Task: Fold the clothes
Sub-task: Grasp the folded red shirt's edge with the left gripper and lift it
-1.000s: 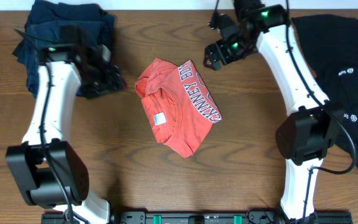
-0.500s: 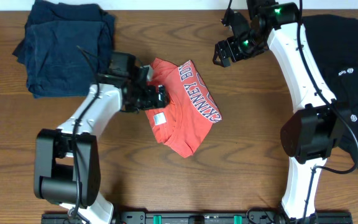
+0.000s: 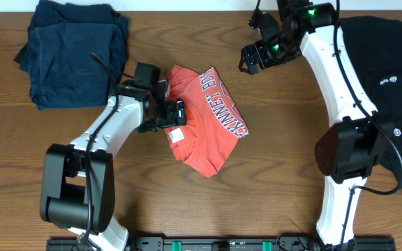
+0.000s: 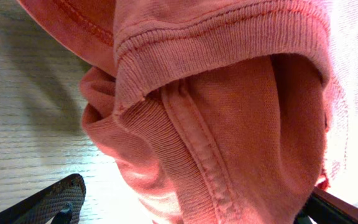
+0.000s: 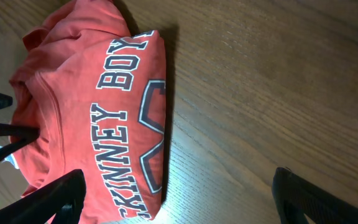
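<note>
Near the frame centre the left gripper [image 3: 176, 113] was spread around the collar [image 4: 216, 43] of the red shirt [image 3: 211, 129] and should pinch all layers; the right gripper [image 3: 247, 61] above hung spread, empty.

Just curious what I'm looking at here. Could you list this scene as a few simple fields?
Red shirt: roughly folded, middle of table
Left tool: open, at shirt's collar edge
Right tool: open, above the table, holding nothing
Blue clothes: folded pile, far left corner
Black clothes: spread out, right side
</note>
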`<control>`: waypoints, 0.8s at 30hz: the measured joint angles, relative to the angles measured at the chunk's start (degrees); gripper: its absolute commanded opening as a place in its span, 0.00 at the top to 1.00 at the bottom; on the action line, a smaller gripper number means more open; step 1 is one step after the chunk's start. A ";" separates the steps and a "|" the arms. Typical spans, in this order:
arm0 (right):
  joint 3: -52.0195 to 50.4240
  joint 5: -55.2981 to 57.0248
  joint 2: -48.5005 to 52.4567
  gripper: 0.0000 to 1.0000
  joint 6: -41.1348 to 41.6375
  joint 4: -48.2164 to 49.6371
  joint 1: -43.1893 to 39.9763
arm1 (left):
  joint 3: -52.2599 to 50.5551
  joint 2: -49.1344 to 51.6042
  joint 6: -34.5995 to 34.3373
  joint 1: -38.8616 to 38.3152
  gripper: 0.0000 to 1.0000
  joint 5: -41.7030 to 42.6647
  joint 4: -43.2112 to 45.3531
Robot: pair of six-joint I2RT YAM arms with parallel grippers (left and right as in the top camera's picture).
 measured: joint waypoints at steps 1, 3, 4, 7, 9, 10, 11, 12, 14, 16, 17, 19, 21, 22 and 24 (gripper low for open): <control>0.00 0.00 0.00 0.06 0.00 0.00 0.00 | -0.31 0.00 -0.57 -0.35 0.02 -0.13 0.52; 0.00 0.02 0.00 0.06 0.00 0.00 0.00 | -1.07 0.00 -1.88 -1.16 0.02 -0.39 1.77; 0.00 0.02 -0.02 0.06 0.00 0.00 0.00 | -1.55 0.00 -2.49 -1.62 0.02 -0.52 2.80; 0.00 0.02 0.00 0.06 0.00 -0.02 -0.04 | -2.43 0.00 -4.76 -3.04 0.02 -0.55 5.16; 0.00 0.09 -0.02 0.07 0.00 -0.11 -0.09 | -2.64 0.00 -6.62 -3.67 0.02 -0.87 5.77; 0.00 0.11 -0.02 0.06 0.00 -0.20 -0.09 | -2.64 0.00 -7.91 -3.91 0.02 -1.33 5.79; 0.00 0.11 -0.02 0.06 0.00 -0.28 -0.09 | -2.64 0.00 -9.18 -4.15 0.02 -1.97 5.79; 0.00 0.11 -0.02 0.06 0.00 -0.35 -0.09 | -2.69 0.00 -10.56 -4.26 0.02 -2.32 5.84; 0.00 0.13 -0.02 0.06 0.00 -0.42 -0.09 | -3.15 0.00 -13.00 -4.31 0.02 -3.21 5.90; 0.00 0.35 -0.02 0.06 0.00 -0.42 -0.09 | -3.91 0.00 -15.06 -4.31 0.02 -3.74 5.95; 0.00 0.52 0.00 0.06 0.00 -0.42 -0.09 | -4.26 0.02 -15.96 -4.31 0.02 -3.96 5.99; 0.00 0.90 -0.02 0.06 0.00 -0.44 -0.09 | -4.74 0.02 -17.53 -4.31 0.02 -4.02 6.03; 0.00 1.11 -0.02 0.06 0.00 -0.42 -0.09 | -5.14 0.02 -18.84 -4.31 0.02 -4.04 6.34; 0.00 1.20 -0.02 0.06 0.00 -0.42 -0.09 | -5.29 0.02 -19.41 -4.31 0.02 -4.09 6.58; 0.00 1.25 -0.02 0.06 0.00 -0.42 -0.09 | -5.42 0.04 -20.28 -4.31 0.00 -4.17 7.21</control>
